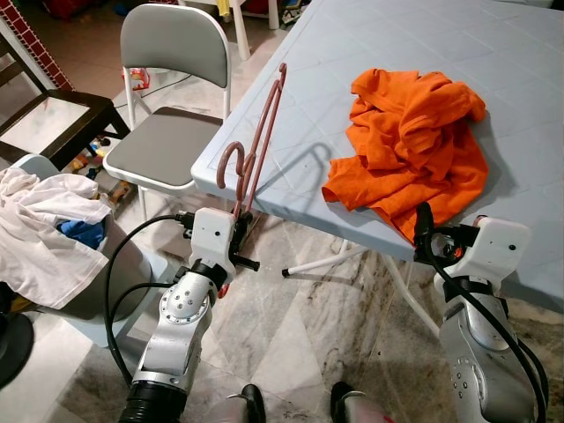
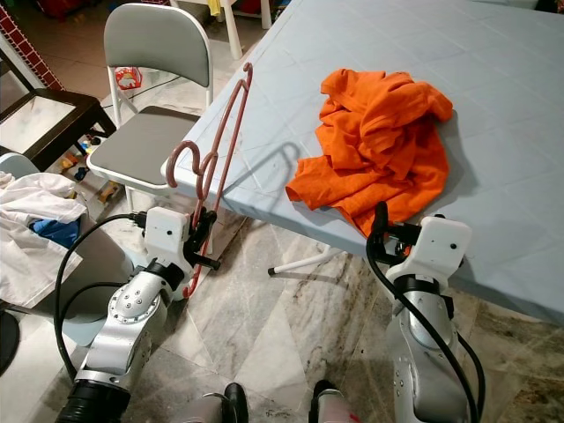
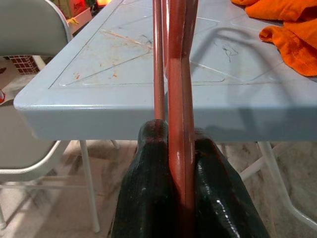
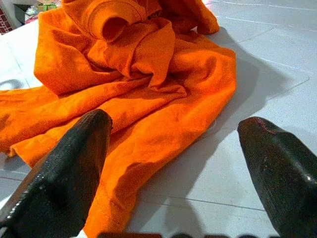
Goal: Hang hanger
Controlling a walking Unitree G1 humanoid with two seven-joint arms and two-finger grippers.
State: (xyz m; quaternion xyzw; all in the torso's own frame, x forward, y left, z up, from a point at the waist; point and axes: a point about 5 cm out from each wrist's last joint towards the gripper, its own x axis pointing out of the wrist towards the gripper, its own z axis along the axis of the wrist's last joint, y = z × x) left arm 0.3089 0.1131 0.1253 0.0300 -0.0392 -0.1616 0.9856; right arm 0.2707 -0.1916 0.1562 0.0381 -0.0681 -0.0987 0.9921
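A dusty-pink hanger (image 1: 261,141) stands nearly upright, its hook (image 1: 231,160) curling to the left, in front of the table's near left corner. My left gripper (image 1: 240,231) is shut on the hanger's lower part (image 3: 176,163), just below the table edge. A crumpled orange shirt (image 1: 414,141) lies on the pale blue table (image 1: 493,53) near its front edge. My right gripper (image 4: 181,163) is open at the table's front edge, its fingers (image 4: 64,173) pointing at the shirt's hem, not touching it.
A grey folding chair (image 1: 172,97) stands left of the table. A bin draped with white cloth (image 1: 44,229) is at far left, and a dark wooden chair (image 1: 53,119) stands behind it. White table legs (image 1: 326,260) cross the marble floor under the table.
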